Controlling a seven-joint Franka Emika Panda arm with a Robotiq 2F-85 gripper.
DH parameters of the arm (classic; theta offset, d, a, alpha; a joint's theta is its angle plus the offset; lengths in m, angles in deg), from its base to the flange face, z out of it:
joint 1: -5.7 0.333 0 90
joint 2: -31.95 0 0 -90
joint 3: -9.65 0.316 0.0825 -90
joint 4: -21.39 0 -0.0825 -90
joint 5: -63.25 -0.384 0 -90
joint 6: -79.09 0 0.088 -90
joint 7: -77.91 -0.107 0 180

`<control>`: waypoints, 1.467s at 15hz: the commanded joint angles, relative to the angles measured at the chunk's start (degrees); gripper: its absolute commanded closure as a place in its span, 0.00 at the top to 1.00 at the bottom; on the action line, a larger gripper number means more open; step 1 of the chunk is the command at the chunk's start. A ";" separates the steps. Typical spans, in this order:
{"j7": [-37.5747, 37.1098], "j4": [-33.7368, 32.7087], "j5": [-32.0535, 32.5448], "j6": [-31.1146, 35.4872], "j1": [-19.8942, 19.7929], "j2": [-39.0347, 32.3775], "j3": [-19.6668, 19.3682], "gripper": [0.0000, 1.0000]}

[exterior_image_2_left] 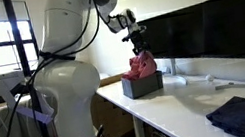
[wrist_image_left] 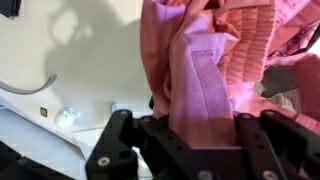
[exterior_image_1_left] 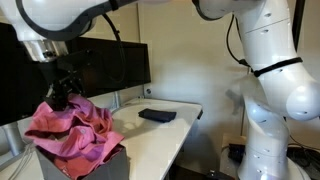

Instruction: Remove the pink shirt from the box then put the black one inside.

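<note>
Over the box (exterior_image_1_left: pixel 112 166) at the bench's (exterior_image_1_left: pixel 170 138) near end, my fingers (exterior_image_1_left: pixel 61 98) are clamped on the pink shirt (exterior_image_1_left: pixel 78 130), its folds draped inside. I'd rise straight until it clears, then swing away from the black shirt (exterior_image_1_left: pixel 157 115).

Robot's black gripper (exterior_image_1_left: pixel 62 99) pinched shut on top of crumpled pink fabric shirt (exterior_image_1_left: pixel 78 135). Shirt heaps out of dark grey rectangular box (exterior_image_1_left: pixel 112 166) just below gripper. Flat folded black shirt (exterior_image_1_left: pixel 157 115) on white tabletop (exterior_image_1_left: pixel 150 140), well apart from gripper, toward bulky white robot base (exterior_image_1_left: pixel 272 110). Dark monitor screens (exterior_image_1_left: pixel 110 65) behind gripper.
</note>
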 commanded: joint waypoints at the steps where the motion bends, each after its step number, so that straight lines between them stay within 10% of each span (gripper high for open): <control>1: -1.03 -3.07 0.59 -2.38 -1.52 2.94 -0.02 0.06; 22: -9.46 -8.80 5.72 -8.46 -7.16 14.94 -5.87 0.03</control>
